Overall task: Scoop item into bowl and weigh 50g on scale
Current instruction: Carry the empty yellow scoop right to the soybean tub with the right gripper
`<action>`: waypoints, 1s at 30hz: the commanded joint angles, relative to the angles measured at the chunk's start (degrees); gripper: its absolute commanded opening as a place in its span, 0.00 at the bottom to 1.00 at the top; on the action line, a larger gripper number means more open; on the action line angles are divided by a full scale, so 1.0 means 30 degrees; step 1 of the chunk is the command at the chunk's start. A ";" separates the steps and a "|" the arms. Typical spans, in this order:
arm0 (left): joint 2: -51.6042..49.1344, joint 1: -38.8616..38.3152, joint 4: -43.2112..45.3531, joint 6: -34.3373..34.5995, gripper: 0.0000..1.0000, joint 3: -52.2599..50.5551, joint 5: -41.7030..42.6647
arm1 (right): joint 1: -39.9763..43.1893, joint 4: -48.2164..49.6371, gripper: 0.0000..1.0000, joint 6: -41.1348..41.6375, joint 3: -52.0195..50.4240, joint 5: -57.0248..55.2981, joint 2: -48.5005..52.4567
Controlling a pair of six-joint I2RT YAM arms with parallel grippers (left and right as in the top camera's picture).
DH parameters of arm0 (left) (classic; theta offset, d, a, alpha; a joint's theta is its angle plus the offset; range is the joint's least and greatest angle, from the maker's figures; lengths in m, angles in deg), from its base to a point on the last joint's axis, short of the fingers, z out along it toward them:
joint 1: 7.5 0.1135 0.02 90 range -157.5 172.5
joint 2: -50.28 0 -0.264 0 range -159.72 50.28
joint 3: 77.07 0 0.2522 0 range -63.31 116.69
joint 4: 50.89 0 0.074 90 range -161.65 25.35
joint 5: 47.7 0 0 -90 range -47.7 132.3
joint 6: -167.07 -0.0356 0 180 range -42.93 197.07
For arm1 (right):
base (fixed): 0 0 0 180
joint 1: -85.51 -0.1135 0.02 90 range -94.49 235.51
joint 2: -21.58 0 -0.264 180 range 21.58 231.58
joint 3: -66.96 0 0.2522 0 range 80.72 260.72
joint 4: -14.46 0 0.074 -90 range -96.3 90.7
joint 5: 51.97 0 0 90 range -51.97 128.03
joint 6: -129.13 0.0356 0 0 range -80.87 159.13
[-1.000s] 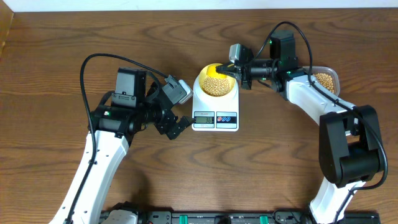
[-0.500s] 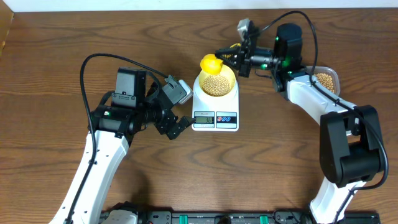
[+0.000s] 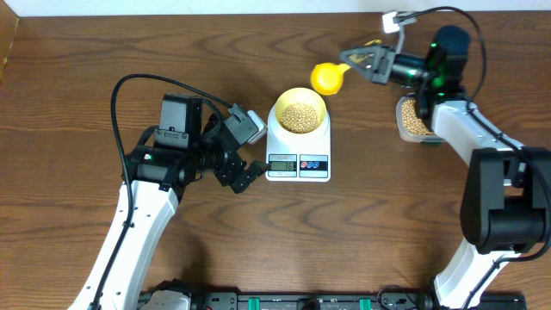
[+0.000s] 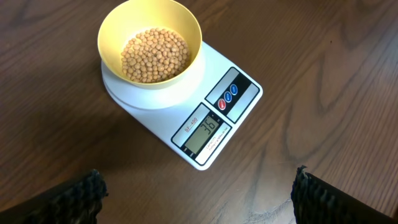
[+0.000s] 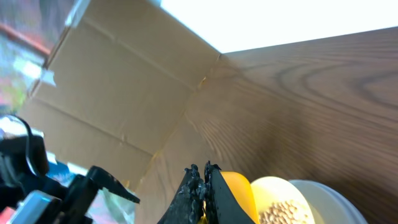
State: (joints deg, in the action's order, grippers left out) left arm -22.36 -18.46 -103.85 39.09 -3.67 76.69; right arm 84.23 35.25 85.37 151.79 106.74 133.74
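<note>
The pale-yellow bowl [image 3: 299,112] stands on the white scale [image 3: 299,162] and holds a heap of tan beans [image 3: 300,117]. In the left wrist view the bowl [image 4: 149,25] and beans [image 4: 154,55] sit on the scale [image 4: 214,115], whose display shows digits. My right gripper [image 3: 360,61] is shut on the handle of a yellow scoop [image 3: 327,77], held in the air behind and to the right of the bowl. In the right wrist view the shut gripper [image 5: 203,177] hides the handle, and the scoop [image 5: 235,194] hangs beside the bowl [image 5: 280,202]. My left gripper [image 3: 244,175] stands open just left of the scale, holding nothing.
A clear plastic tub [image 3: 416,120] of beans sits at the right, under my right arm. A cardboard wall [image 5: 124,106] stands beyond the table's left edge. The left gripper's fingers [image 4: 78,198] flank bare wood in front of the scale.
My right gripper has lifted the scoop out of the bowl and carried it back and to the right. The left arm has stayed still.
</note>
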 commanded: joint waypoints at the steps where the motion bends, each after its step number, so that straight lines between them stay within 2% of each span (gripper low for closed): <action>1: -0.0117 0.0080 -0.0073 -0.0270 0.98 -0.0146 0.0248 | 0.0823 0.0051 0.01 0.1931 -0.0022 0.0663 0.0328; 5: -0.0117 0.0080 -0.0073 -0.0270 0.98 -0.0146 0.0248 | 0.1552 0.0051 0.01 0.2710 -0.0022 0.0663 0.0328; 18: -0.0117 0.0080 -0.0073 -0.0270 0.98 -0.0146 0.0248 | 0.3963 -0.1173 0.01 0.2703 -0.0022 0.0831 0.0124; 26: -0.0117 0.0080 -0.0073 -0.0262 0.98 -0.0146 0.0248 | 0.5297 -0.1807 0.01 0.1836 -0.0022 0.1224 -0.0991; 30: -0.0117 0.0080 -0.0073 -0.0270 0.98 -0.0153 0.0248 | 0.5850 -0.3242 0.01 0.0801 -0.0022 0.1297 -0.1515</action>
State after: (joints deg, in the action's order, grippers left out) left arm -22.36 -18.46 -103.87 39.09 -3.67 76.69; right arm 100.58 27.45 91.35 151.79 109.12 132.45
